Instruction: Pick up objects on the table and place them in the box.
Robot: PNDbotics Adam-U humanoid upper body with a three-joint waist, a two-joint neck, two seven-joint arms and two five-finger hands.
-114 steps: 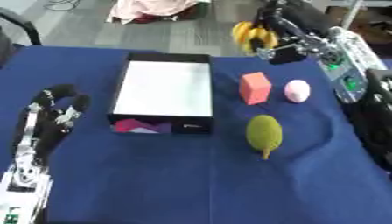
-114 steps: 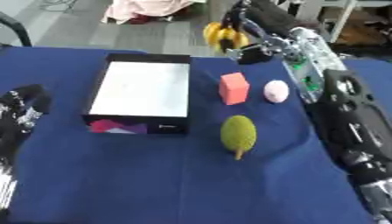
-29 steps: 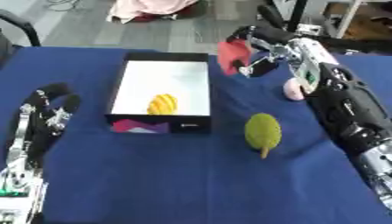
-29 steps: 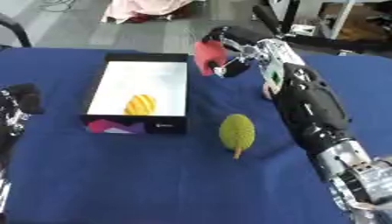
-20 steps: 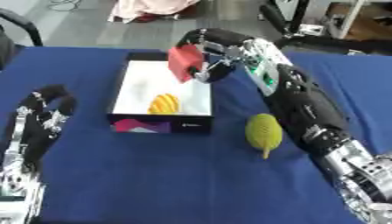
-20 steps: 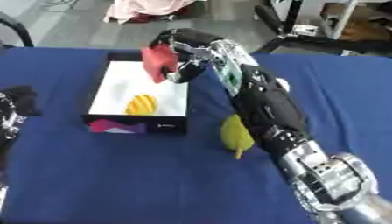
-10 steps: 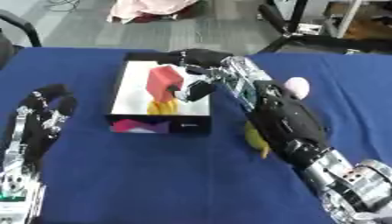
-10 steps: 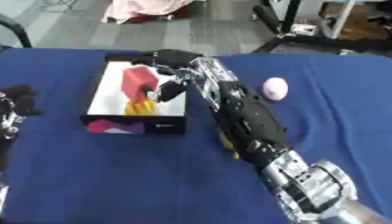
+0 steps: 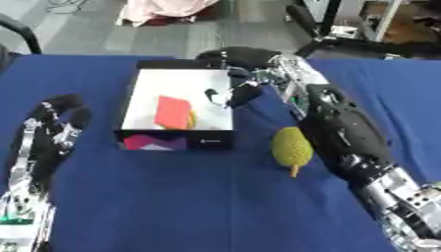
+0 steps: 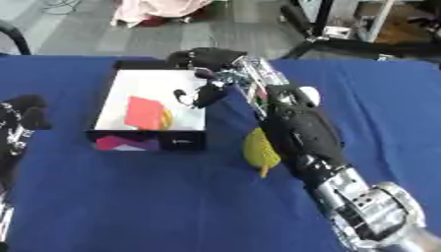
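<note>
The black box (image 9: 205, 143) with a white floor stands left of centre on the blue table. Inside it a red block (image 9: 172, 112) lies tilted on top of a yellow banana (image 9: 191, 118), which is mostly covered. My right hand (image 9: 243, 92) hangs over the box's right rim, open, with nothing in it. A yellow-green bumpy fruit (image 9: 291, 145) lies on the cloth to the right of the box, beside my right forearm. A pale pink egg-shaped thing (image 10: 307, 95) peeks out behind that arm. My left hand (image 9: 57, 116) rests open at the left edge.
The blue cloth (image 9: 189, 206) covers the whole table in front of the box. Beyond the far edge are a grey floor, a pink bundle (image 9: 169, 9) and black stands (image 9: 323, 29).
The red block, held above the box half a second ago, now lies inside it. My right hand has let it go and drawn back toward the box's right rim.
</note>
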